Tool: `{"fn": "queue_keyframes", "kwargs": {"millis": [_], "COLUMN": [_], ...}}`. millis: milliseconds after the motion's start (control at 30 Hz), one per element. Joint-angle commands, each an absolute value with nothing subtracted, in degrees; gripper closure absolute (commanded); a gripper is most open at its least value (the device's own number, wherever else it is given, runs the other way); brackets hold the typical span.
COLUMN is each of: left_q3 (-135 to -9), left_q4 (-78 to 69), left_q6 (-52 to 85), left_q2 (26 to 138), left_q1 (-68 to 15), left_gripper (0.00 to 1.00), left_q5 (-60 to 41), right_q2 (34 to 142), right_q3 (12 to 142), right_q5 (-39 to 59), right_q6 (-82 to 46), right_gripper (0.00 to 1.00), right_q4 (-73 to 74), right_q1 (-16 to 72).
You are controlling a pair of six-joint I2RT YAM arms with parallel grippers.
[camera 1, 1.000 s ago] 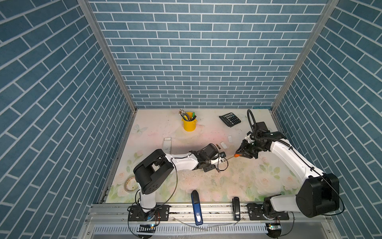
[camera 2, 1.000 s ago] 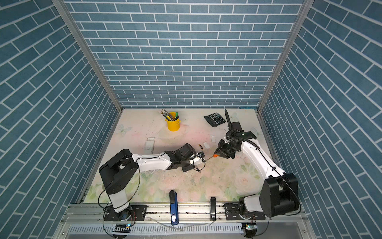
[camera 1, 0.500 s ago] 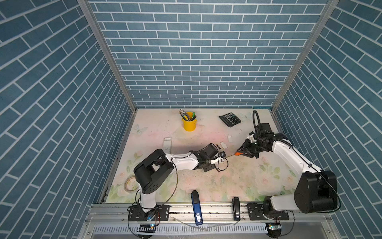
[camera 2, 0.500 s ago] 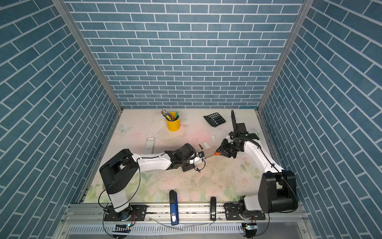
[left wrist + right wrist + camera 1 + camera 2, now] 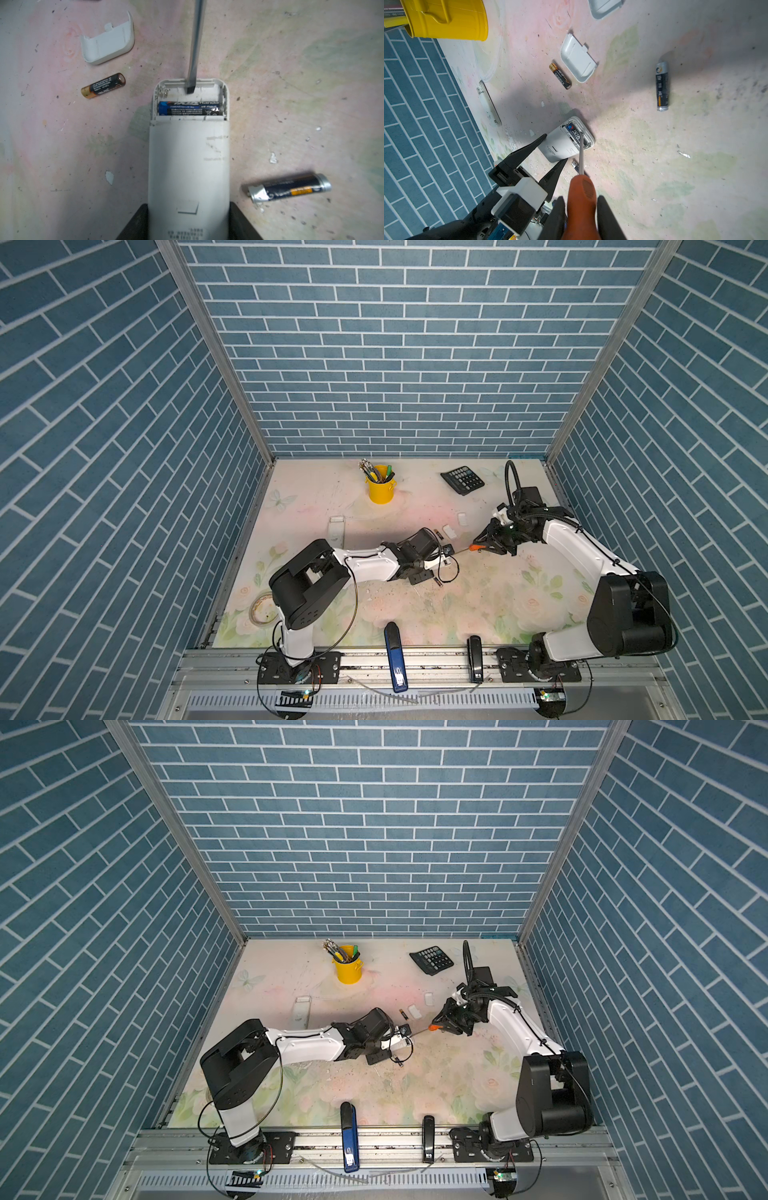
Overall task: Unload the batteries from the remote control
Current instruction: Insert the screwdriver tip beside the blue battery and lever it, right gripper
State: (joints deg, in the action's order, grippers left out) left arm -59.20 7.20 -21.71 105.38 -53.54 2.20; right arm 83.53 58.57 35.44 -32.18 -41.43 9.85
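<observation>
My left gripper (image 5: 188, 220) is shut on the white remote control (image 5: 189, 166), which lies flat on the table with its compartment open. One blue and black battery (image 5: 189, 108) sits in the inner slot; the outer slot is bare. My right gripper (image 5: 581, 216) is shut on an orange-handled screwdriver (image 5: 581, 193), whose flat tip (image 5: 189, 89) rests in that bare slot. Loose batteries lie on the table: a gold-ended one (image 5: 104, 85) beside a white cover (image 5: 108, 41), and a silver-ended one (image 5: 289, 188) on the other side. In both top views the grippers (image 5: 440, 560) (image 5: 484, 545) face each other mid-table.
A second white remote (image 5: 336, 526) lies to the left, a yellow pen cup (image 5: 380, 489) and a black calculator (image 5: 462, 480) at the back. Another cover (image 5: 604, 7) and battery (image 5: 662, 86) lie loose. A tape roll (image 5: 262, 608), a blue stapler (image 5: 395, 655) and a black stapler (image 5: 474, 657) sit near the front.
The right arm's forearm has swung a little away from the right wall while the screwdriver stays pointed at the remote. The left arm and the remote have not moved.
</observation>
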Motion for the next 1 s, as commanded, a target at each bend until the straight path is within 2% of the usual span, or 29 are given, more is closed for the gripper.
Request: {"fn": "queue_keyframes", "kwargs": {"millis": [0, 767, 967], "left_q3": [-57.1, -57.9, -57.9], "left_q4": [13.4, 11.9, 11.6], "left_q6": [-22.8, -23.7, -23.9], "left_q2": [108.4, 110.3, 110.7], "left_q1": [-53.7, -53.7, -53.7], "left_gripper": [1.00, 1.00, 1.00], "left_q5": [3.1, 3.9, 4.2], "right_q2": [86.0, 96.4, 96.2], "right_q3": [61.2, 64.6, 68.3], "right_q5": [36.3, 39.3, 36.4], "right_q6": [-29.5, -23.9, -18.3], "right_gripper": [1.00, 1.00, 1.00], "right_q4": [-41.6, -46.0, -49.3], "right_q1": [9.7, 9.3, 9.6]}}
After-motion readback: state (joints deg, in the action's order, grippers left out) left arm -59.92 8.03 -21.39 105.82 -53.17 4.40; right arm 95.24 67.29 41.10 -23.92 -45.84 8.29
